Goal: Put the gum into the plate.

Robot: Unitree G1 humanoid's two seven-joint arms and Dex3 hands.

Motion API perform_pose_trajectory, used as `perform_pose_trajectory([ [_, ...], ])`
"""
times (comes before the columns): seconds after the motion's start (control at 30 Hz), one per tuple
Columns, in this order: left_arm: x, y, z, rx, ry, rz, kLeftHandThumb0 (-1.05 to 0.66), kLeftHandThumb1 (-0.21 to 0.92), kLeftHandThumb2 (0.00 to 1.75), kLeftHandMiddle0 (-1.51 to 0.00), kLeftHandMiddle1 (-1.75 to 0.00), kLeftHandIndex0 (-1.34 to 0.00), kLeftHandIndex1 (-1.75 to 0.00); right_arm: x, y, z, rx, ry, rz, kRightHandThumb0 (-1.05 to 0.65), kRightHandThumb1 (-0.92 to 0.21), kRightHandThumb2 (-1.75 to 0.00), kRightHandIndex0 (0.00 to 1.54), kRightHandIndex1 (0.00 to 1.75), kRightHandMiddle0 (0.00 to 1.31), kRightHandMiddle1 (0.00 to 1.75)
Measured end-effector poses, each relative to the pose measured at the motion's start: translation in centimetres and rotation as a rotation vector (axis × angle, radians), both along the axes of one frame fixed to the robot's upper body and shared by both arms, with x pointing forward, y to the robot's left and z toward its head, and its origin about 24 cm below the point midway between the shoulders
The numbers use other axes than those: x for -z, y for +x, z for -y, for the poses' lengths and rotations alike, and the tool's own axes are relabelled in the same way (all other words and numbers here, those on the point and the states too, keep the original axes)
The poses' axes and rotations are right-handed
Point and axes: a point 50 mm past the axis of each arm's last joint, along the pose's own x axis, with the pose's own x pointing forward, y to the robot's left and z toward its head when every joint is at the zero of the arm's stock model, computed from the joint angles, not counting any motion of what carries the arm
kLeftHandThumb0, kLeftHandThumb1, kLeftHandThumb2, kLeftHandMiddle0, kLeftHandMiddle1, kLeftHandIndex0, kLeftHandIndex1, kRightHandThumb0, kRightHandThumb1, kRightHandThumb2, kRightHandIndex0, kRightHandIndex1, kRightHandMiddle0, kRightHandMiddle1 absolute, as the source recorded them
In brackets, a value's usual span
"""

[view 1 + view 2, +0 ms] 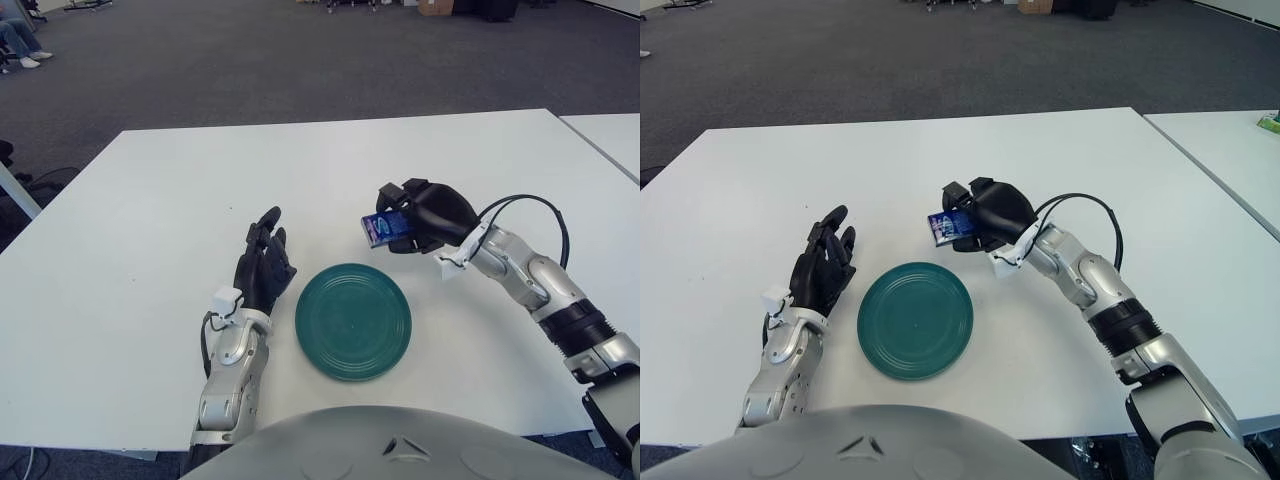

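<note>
gum: small blue rectangular gum pack up off the table, just beyond the round dark-green plate
right hand: fingers curled around it
risk: early release drops it short of the rim
left hand: fingers loose, nothing held, left of plate

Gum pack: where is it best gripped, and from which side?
The gum pack is best gripped as the right hand grips it: fingers across its flat faces at the right end, from the right. That leaves its left end free toward the green plate. The left hand shows open left of the plate.
</note>
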Motion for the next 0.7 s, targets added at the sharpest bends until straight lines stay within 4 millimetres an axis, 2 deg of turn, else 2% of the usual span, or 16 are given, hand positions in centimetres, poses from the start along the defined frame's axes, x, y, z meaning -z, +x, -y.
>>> perform_pose_trajectory([
  [0.23,0.0,0.0,0.0,0.000,0.005,0.000,-0.86,0.92,0.94,-0.24,0.00,0.00,-0.61,-0.3,-1.8,-1.4,-0.054,0.028,-0.008,-0.57,-0.92,-0.76,0.61,1.75,0.54,1.75],
  [0.47,0.0,0.0,0.2,0.005,0.023,0.000,-0.85,0.92,0.95,-0.23,0.00,0.00,-0.58,-0.7,-2.5,-2.0,-0.094,0.013,-0.006,-0.55,-0.92,-0.76,0.63,1.75,0.52,1.75],
  [0.7,0.0,0.0,0.2,0.001,0.039,0.000,-0.85,0.92,0.97,-0.23,0.00,0.00,-0.57,-1.2,-3.3,-2.8,-0.160,0.009,0.007,-0.54,-0.92,-0.74,0.66,1.75,0.55,1.75],
])
